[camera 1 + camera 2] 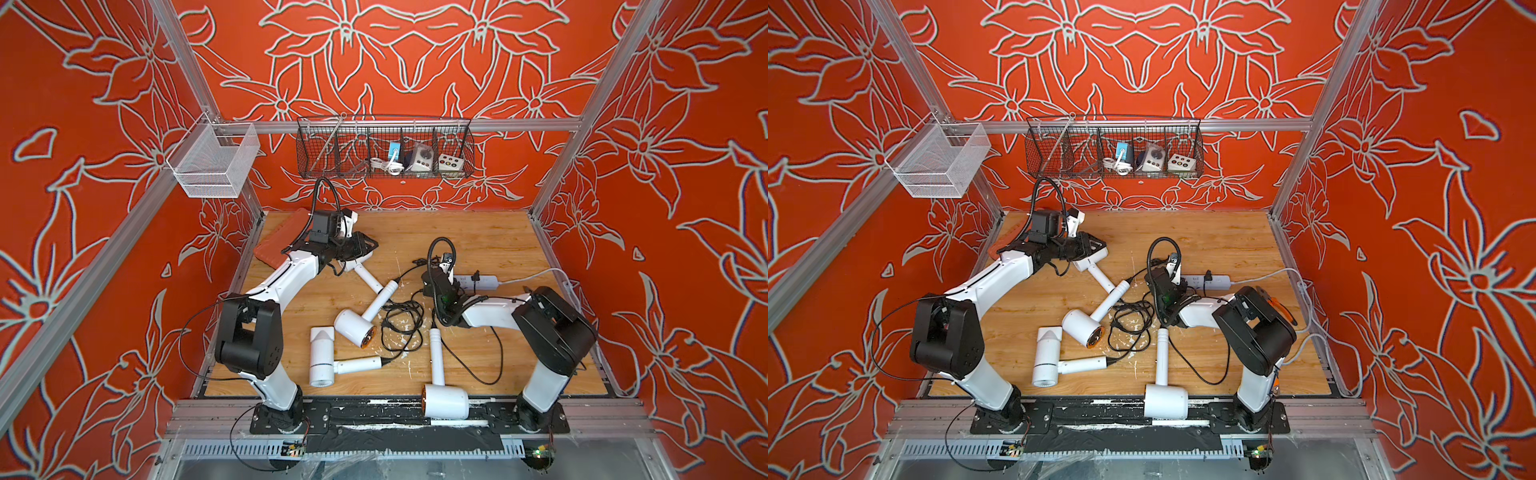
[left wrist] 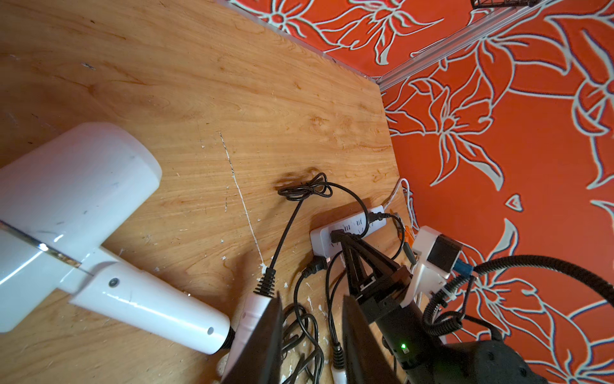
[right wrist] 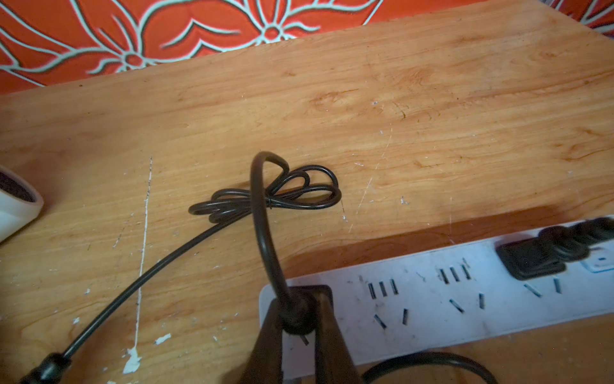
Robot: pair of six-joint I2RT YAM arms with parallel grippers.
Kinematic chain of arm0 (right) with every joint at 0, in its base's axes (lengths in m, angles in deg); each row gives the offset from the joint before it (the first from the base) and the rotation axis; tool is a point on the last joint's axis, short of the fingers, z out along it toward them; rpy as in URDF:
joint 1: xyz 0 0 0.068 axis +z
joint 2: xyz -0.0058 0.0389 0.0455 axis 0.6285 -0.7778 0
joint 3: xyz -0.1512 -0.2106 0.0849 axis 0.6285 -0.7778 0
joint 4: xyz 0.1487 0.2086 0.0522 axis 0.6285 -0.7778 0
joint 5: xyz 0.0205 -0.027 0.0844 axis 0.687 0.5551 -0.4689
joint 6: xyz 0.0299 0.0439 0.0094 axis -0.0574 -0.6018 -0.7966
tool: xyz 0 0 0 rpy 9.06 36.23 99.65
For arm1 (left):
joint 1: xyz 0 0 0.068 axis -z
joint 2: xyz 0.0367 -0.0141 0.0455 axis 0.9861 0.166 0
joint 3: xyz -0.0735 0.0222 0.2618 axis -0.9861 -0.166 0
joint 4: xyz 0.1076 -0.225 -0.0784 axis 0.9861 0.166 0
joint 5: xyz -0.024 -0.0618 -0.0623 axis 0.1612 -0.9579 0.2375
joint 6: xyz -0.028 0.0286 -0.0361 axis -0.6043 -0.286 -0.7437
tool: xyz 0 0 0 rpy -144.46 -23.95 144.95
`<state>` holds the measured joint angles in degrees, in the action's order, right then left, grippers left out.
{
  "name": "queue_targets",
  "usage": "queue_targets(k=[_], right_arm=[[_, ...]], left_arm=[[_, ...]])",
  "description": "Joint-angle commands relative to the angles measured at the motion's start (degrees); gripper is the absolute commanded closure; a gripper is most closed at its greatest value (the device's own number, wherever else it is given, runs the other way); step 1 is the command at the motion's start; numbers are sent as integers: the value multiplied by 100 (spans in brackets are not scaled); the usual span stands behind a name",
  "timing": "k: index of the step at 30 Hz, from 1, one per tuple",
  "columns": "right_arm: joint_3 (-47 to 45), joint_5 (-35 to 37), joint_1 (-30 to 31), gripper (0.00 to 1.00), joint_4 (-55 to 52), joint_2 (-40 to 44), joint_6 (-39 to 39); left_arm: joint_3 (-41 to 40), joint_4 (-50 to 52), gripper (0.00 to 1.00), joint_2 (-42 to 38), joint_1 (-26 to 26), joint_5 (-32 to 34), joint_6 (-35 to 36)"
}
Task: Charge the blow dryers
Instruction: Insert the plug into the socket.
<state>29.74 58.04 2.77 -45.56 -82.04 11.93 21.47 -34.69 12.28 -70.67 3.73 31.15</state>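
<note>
At the power strip [image 3: 432,299], right gripper [image 3: 296,307] clamps a half-hidden plug [image 3: 294,317].

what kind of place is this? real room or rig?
Likely a staged robot test cell, not a home: aluminium frame holding red floral wall panels, left arm and right arm mounted at the front of a wood tabletop, wire basket hung on the rail.

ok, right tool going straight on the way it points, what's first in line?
The flat white multi-socket power strip: the right tool grips a black plug right at its end socket, so the plug likely presses into it first.
</note>
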Motion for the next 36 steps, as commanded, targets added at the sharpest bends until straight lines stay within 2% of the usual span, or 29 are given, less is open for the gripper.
queue_targets(k=[1, 5, 8, 14, 20, 31, 34, 36], right_arm=[[-517, -1170, 242, 100, -1120, -165, -540], [-1228, -1171, 260, 100, 226, -484, -1096], [-1253, -1237, 259, 100, 467, -863, -1270], [-882, -1265, 277, 100, -163, -929, -1186], [-304, -1474, 280, 100, -1261, -1084, -1354], [-168, -1535, 281, 100, -1533, -1221, -1559], [-166, -1442, 282, 71, -1510, -1039, -1356], [-83, -1311, 274, 58, -1638, -864, -1142]], left_arm=[[-90, -126, 70, -218, -29, -121, 13], [-90, -126, 70, -236, -29, -113, 19], [-90, -116, 70, -249, -29, -96, 29], [-90, -106, 70, -250, -39, -87, 37], [-90, -99, 70, -232, -48, -91, 44], [-99, -130, 70, -223, -109, -139, 10], [-108, -134, 70, -227, -109, -138, 8], [-110, -139, 70, -218, -115, -139, 12]])
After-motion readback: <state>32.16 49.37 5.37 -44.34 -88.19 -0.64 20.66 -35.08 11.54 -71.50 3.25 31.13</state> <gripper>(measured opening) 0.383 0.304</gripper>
